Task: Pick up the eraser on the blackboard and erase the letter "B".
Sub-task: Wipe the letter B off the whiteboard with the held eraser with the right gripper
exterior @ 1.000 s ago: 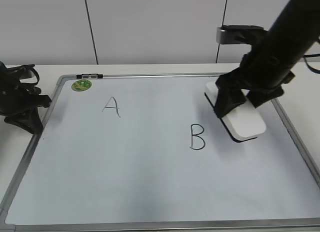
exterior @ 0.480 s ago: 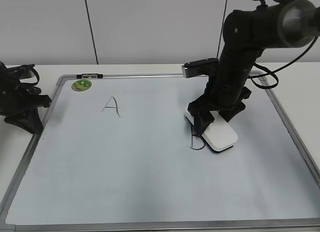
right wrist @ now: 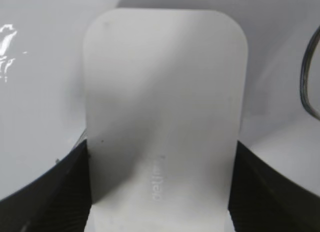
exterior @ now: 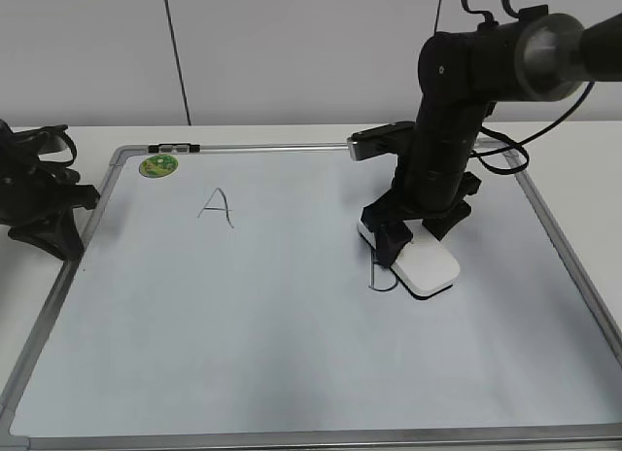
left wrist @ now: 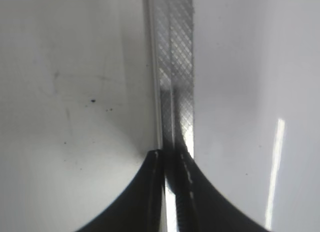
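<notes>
Two letters only on the blackboard (exterior: pixel 292 354): a thin black "A" (exterior: pixel 217 207) toward the upper left, and the letter "B" (exterior: pixel 377 279), mostly covered, with just a vertical stroke and a bottom curl showing at the eraser's left edge. Lying flat on the white surface (exterior: pixel 292 135), framed in silver-grey metal with rounded grey corners. Carrying also a small round green sticker (exterior: pixel 158 165) and a black-and-white marker (exterior: pixel 174 148) near the top-left corner.

Pressed onto the board right of centre, over the B: the eraser (exterior: pixel 424 264), a smooth white rounded-rectangle block with a dark underside edge and faint grey lettering on top in the right wrist view. Clamped across its width by the right gripper (exterior: pixel 416 239), one black finger on each long side.

Resting off the board's left edge, the left gripper (exterior: pixel 58 227), jaws pressed together over the metal frame.
</notes>
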Motion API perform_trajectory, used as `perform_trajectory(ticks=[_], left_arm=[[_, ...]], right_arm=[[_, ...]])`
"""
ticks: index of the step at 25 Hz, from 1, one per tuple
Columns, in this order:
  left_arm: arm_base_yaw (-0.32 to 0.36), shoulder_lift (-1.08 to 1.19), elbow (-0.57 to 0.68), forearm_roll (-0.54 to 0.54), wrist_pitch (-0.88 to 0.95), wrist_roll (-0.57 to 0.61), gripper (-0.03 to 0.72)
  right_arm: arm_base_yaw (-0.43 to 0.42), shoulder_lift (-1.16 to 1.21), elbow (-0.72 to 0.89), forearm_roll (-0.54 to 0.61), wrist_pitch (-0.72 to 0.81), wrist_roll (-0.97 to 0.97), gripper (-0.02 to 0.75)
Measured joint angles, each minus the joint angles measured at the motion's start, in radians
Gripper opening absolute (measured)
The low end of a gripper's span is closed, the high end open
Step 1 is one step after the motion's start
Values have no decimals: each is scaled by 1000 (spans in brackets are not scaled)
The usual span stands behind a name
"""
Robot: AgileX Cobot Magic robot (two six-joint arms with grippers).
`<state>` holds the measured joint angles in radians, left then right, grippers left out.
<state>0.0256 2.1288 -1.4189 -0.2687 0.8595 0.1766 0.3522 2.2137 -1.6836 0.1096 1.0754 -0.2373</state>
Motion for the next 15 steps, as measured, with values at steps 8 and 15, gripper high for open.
perform_trajectory(ticks=[8, 15], left_arm=[[0, 0, 0, 2, 0, 0, 31], [0, 0, 0, 2, 0, 0, 31]], right_arm=[[108, 2, -1, -26, 6, -14, 537], [166, 6, -4, -24, 4, -29, 537]])
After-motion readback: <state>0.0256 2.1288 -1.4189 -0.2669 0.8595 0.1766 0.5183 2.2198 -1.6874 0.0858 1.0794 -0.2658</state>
